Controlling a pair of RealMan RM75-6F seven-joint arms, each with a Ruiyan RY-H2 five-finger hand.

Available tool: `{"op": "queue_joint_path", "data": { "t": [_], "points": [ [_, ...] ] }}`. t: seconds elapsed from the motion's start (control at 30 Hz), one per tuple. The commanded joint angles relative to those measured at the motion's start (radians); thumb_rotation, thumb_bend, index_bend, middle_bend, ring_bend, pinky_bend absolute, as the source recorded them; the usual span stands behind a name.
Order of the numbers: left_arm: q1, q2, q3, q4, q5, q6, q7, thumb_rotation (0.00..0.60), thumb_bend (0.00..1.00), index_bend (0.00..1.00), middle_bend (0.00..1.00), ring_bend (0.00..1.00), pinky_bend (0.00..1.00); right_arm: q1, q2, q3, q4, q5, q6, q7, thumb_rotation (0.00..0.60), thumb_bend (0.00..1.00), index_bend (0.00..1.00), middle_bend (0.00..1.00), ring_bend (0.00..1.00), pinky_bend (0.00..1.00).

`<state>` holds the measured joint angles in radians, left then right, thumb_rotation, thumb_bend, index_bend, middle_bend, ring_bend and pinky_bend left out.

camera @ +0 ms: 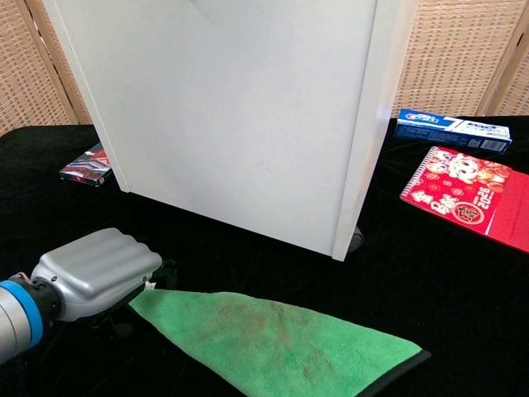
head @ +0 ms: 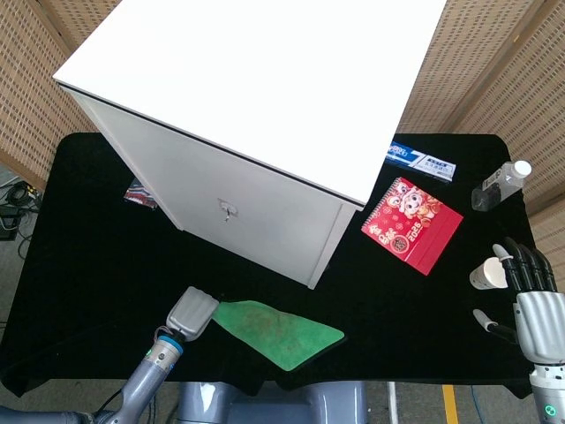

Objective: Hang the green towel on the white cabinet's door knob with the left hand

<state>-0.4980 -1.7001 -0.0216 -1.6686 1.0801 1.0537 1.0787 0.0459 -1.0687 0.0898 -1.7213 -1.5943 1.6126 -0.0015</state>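
Green towel [head: 278, 329] lies flat on the black cloth of the table [head: 88, 265], near the front edge, spread in a rough triangle with a brownish smudge across its middle. Its pointed left corner sits under or against the left hand [head: 193, 312]; in the chest view the grey back of that hand [camera: 99, 271] covers the corner, and whether the fingers have closed on the fabric cannot be told, since they are hidden beneath the hand.

Behind the towel stands the white cabinet [head: 247, 106], turned at an angle, with a small metal door knob [head: 227, 210] on its front door. A small dark packet [head: 139, 193] lies by the cabinet's left side.

To the right of the cabinet a blue and white toothpaste box [head: 421, 161] lies flat, with a red spiral calendar [head: 411, 224] just in front of it. Further right a small clear bottle with a white cap [head: 500, 185] stands upright. The right hand [head: 532, 300] hangs in the air at the table's right edge, fingers extended and slightly apart, holding nothing, with a white paper cup [head: 484, 276] tipped over just beside its fingertips.

Woven tan screens [head: 494, 62] stand behind the table on both sides.
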Motion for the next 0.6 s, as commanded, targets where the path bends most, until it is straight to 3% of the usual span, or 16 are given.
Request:
{"op": "queue_joint_path", "data": {
  "t": [0.03,0.17,0.33,0.47,0.6],
  "points": [
    [-0.016,-0.022,0.005,0.024,-0.033,0.000,0.020,0.600,0.29,0.31,0.82,0.71,0.65,-0.001,0.002,0.000,0.000,-0.002,0.003,0.010,0.600,0.09,0.00,0.00,0.00,0.00],
    [-0.027,-0.038,0.015,0.048,-0.050,0.009,0.022,0.600,0.35,0.32,0.82,0.71,0.65,-0.002,0.004,0.000,0.000,-0.003,0.005,0.019,0.600,0.09,0.00,0.00,0.00,0.00],
    [-0.024,-0.059,0.038,0.087,0.016,0.056,-0.016,0.600,0.56,0.43,0.82,0.71,0.65,-0.001,0.006,-0.001,0.001,-0.008,0.005,0.035,0.600,0.09,0.00,0.00,0.00,0.00],
    [-0.019,-0.054,0.060,0.105,0.096,0.088,-0.067,0.600,0.61,0.57,0.82,0.71,0.65,-0.002,0.006,-0.001,0.004,-0.010,0.009,0.044,0.600,0.09,0.00,0.00,0.00,0.00],
    [-0.014,-0.023,0.077,0.100,0.171,0.117,-0.121,0.600,0.62,0.63,0.82,0.71,0.65,-0.003,0.008,0.000,0.004,-0.008,0.011,0.053,0.600,0.09,0.00,0.00,0.00,0.00]
  ]
}}
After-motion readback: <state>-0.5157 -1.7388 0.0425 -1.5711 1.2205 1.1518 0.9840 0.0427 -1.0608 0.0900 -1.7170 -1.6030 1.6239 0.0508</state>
